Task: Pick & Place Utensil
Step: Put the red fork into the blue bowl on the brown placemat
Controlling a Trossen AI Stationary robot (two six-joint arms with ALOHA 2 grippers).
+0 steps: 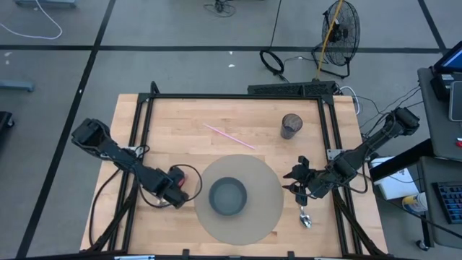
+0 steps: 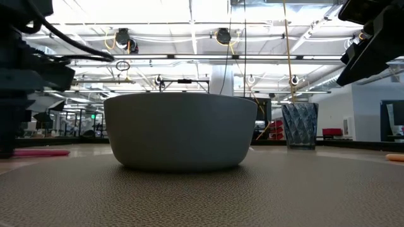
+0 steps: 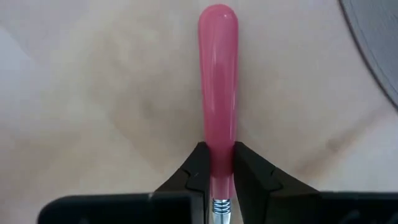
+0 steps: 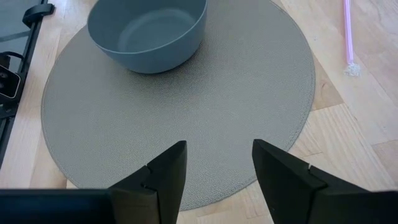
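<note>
Bowl (image 1: pixel 228 196) blocks mat (image 1: pixel 268 184) centre; bare wood between straw (image 1: pixel 228 135) and cup (image 1: pixel 291 126).

the wooden table (image 1: pixel 238 115) sits in a black frame on a grey floor (image 1: pixel 180 65) crossed by dark lines. at about one o'clock from the table a black floor fan (image 1: pixel 338 32) stands with a yellow pole leaning across it, and a coil of black cable (image 1: pixel 272 61) lies at twelve. at three o'clock a desk (image 1: pixel 440 108) holds a keyboard and other gear. a white cable (image 1: pixel 32 29) loops at ten o'clock. from table height the room is a broad hall with a white ceiling (image 2: pixel 189 25), bright strip lights and hanging cords, and shelving far behind.
</note>
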